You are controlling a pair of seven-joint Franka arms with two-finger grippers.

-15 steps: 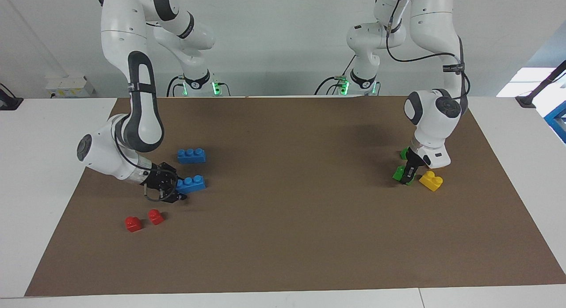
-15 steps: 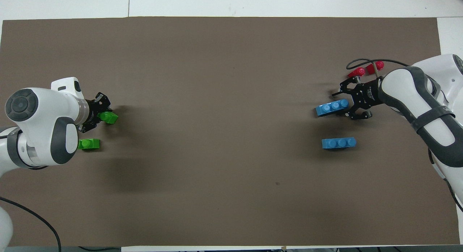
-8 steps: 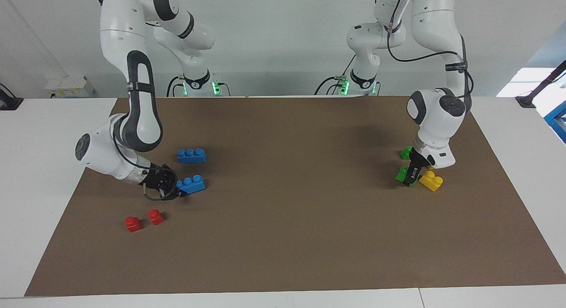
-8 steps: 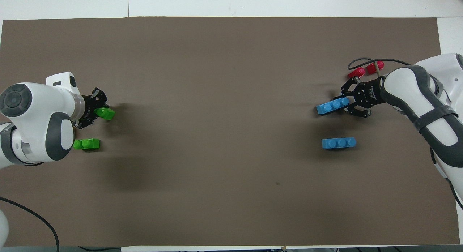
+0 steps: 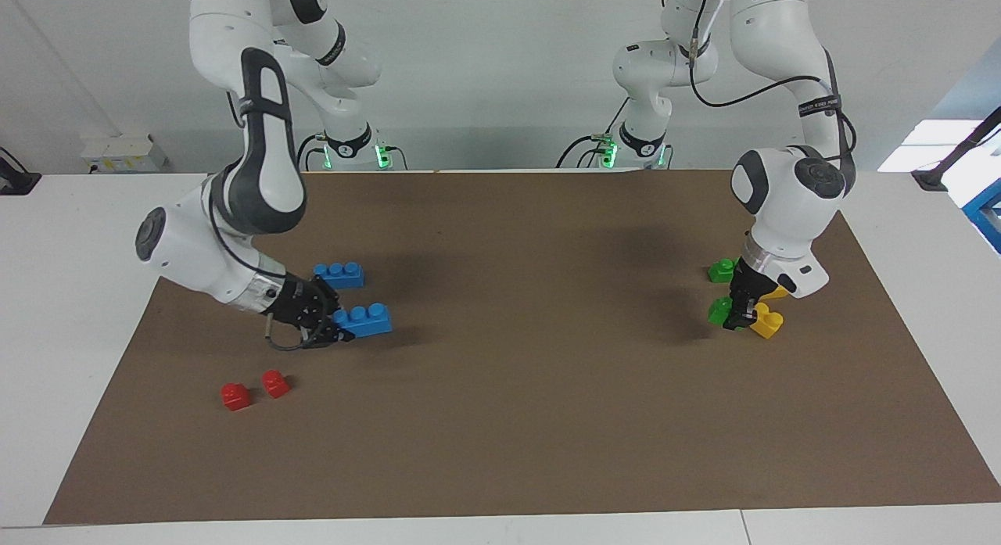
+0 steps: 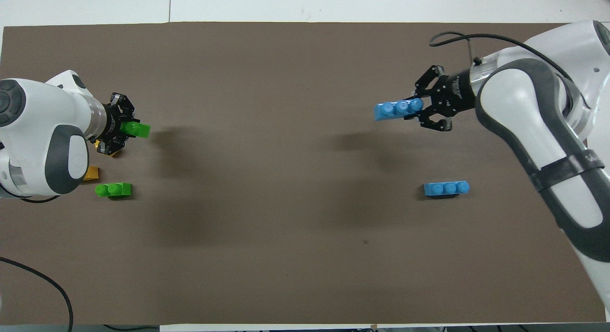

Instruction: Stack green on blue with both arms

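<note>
My right gripper (image 5: 341, 329) is shut on one end of a blue three-stud brick (image 5: 364, 319) and holds it above the brown mat (image 5: 516, 404). The gripper (image 6: 420, 111) and the brick (image 6: 397, 109) also show in the overhead view. A second blue brick (image 5: 339, 274) lies on the mat nearer the robots (image 6: 446, 188). My left gripper (image 5: 733, 318) is shut on a green two-stud brick (image 5: 719, 310) and holds it just above the mat, seen from above as gripper (image 6: 127, 130) and brick (image 6: 138, 129). A second green brick (image 5: 721, 270) lies on the mat (image 6: 113, 190).
A yellow brick (image 5: 767, 323) lies right beside the left gripper, partly hidden by the arm in the overhead view (image 6: 90, 173). Two small red bricks (image 5: 235, 396) (image 5: 274, 383) lie farther from the robots than the right gripper. They are hidden in the overhead view.
My right gripper has lifted the blue brick off the mat and carried it toward the table's middle. My left gripper has raised the green brick slightly.
</note>
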